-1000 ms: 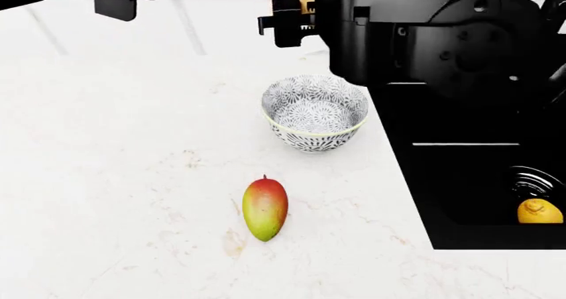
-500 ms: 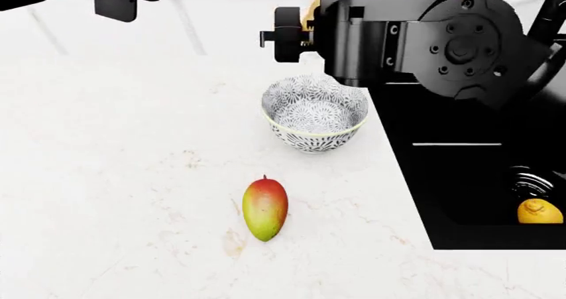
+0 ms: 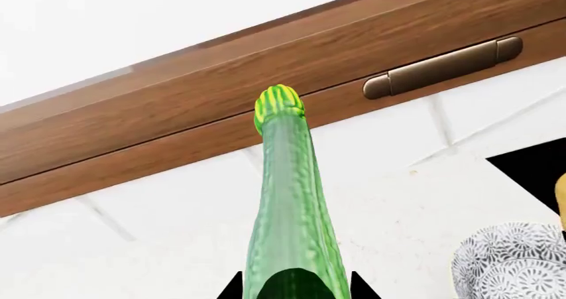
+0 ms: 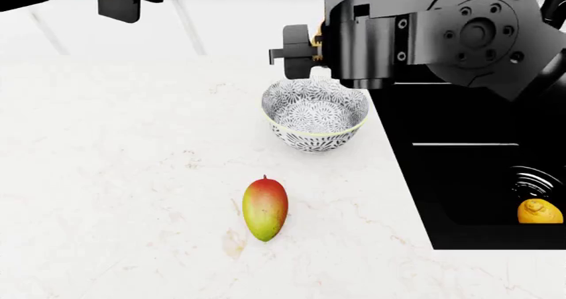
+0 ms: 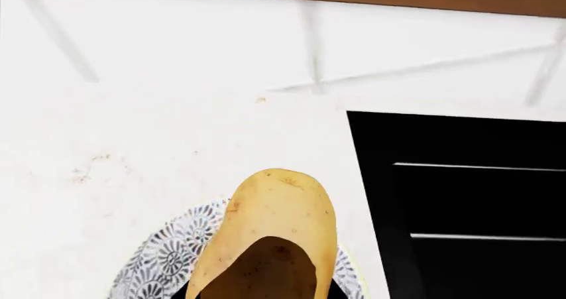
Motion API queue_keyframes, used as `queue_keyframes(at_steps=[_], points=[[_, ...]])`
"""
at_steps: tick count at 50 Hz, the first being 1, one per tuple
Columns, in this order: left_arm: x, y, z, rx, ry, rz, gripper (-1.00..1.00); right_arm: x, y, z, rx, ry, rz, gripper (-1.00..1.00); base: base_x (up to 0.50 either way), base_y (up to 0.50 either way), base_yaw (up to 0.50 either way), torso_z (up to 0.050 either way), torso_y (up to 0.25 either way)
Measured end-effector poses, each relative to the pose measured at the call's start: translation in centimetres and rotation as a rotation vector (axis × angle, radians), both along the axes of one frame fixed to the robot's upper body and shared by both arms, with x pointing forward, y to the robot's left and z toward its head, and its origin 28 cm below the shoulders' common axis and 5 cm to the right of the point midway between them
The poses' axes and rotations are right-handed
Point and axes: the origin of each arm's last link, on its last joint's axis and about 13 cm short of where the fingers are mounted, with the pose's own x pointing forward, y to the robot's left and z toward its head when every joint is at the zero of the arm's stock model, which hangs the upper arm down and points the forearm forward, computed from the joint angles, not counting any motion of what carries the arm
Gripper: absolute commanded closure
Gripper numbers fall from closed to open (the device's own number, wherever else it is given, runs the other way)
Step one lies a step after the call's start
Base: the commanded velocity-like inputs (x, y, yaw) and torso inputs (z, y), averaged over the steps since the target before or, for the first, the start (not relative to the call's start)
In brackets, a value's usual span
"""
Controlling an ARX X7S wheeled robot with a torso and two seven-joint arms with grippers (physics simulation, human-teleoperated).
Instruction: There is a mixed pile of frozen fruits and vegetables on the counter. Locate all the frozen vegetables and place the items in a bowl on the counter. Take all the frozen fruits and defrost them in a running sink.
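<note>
The oval tan-brown potato [image 5: 270,236] is pinched in the right tool [image 4: 311,47], which is seen in the head view above the far rim of the round grey-and-white floral bowl [image 4: 315,114]. In the right wrist view the potato is seen directly over the bowl's patterned interior, long axis pointing away from the tool. A release here is judged likely to drop it inside; the bowl lies straight below, not to a side.

The long dark-green cucumber with a yellowish tip [image 3: 290,213] is gripped at its base by the left tool [image 3: 292,289], held well left of the bowl.

A red-to-green mango [image 4: 265,207] lies on the white marble surface [image 4: 115,179]. A yellow lemon [image 4: 539,211] rests in the black sink [image 4: 460,179] beside the drain.
</note>
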Motion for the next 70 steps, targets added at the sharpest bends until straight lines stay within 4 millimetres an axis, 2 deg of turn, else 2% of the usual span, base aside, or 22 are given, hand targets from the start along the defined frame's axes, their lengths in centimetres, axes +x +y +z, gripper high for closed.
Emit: queue_keyframes(at_steps=[23,70], points=[[-0.1,0.0,0.0,0.009,0.002,0.003,1.00,0.0,0.5,-0.6,-0.002,0.042,0.032,1.00,0.00,0.00,0.00,0.000,0.000],[-0.1,0.1,-0.3,0.017,0.008,0.005,1.00,1.4,1.1,-3.9,0.023,0.116,0.032,1.00,0.00,0.00,0.00,0.000,0.000]])
